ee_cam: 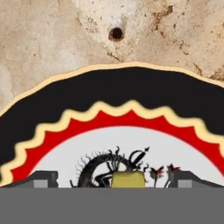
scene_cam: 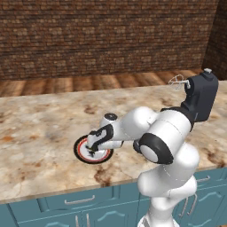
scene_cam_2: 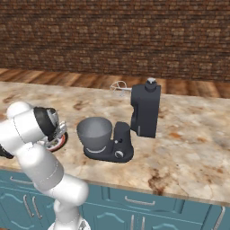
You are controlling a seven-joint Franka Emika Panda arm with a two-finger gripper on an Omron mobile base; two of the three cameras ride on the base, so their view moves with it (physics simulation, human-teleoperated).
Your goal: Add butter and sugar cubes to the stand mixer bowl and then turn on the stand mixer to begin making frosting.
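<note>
Butter (ee_cam: 128, 179) sits on plate (ee_cam: 113, 94) centre, between your gripper's (ee_cam: 112, 180) spread jaws. You risk nudging it across the plate if one fingertip (ee_cam: 43, 179) touches first; close evenly.

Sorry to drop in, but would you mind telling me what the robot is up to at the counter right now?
The arm is reaching down over the black-and-red-rimmed plate on the marble counter. Its open gripper straddles the small yellow butter block on the plate, with nothing gripped yet. To the right, the stand mixer has its head tilted up, and its grey stand mixer bowl waits on the base.
</note>
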